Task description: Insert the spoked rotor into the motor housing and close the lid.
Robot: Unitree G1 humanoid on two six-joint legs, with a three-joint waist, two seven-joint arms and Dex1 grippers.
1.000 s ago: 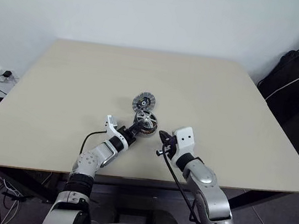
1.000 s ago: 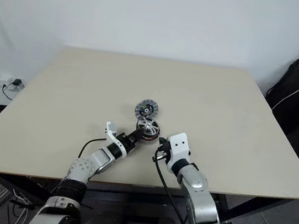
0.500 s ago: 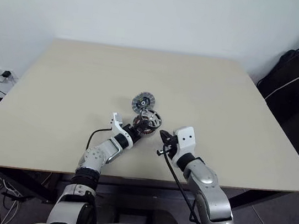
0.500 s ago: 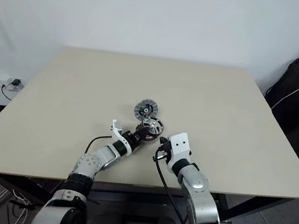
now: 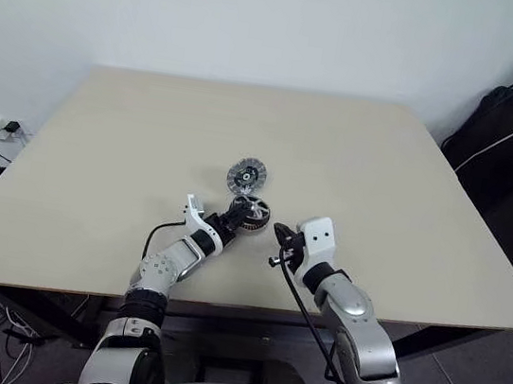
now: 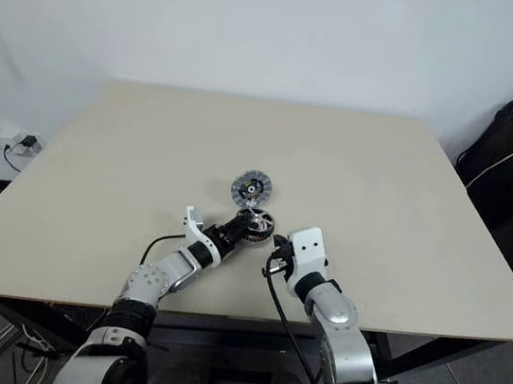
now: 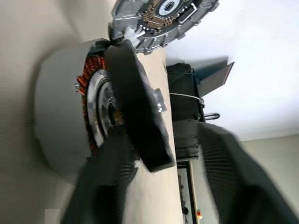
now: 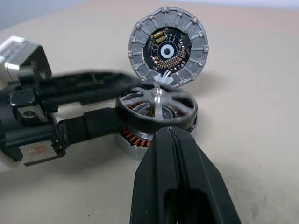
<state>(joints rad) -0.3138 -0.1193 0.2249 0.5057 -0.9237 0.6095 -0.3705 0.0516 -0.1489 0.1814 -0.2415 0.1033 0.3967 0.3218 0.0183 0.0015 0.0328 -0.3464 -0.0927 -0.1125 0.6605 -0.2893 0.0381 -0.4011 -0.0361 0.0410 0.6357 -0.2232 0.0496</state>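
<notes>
Your left hand (image 8: 100,100) straddles the spoked rotor (image 8: 156,108) with fingers spread, rotor half-seated and tilted in the motor housing (image 7: 58,123) on the worktop (image 5: 384,172). The lid (image 5: 245,175) lies just behind it, inner face up. Your right hand (image 8: 175,154) waits clenched, empty, nearby.

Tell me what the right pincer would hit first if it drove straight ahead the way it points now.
Most likely the spoked rotor, sitting tilted on the motor housing straight ahead of the shut right pincer. The left pincer, its jaws open around the rotor, lies to one side; the lid lies farther on. Depth is uncertain.
</notes>
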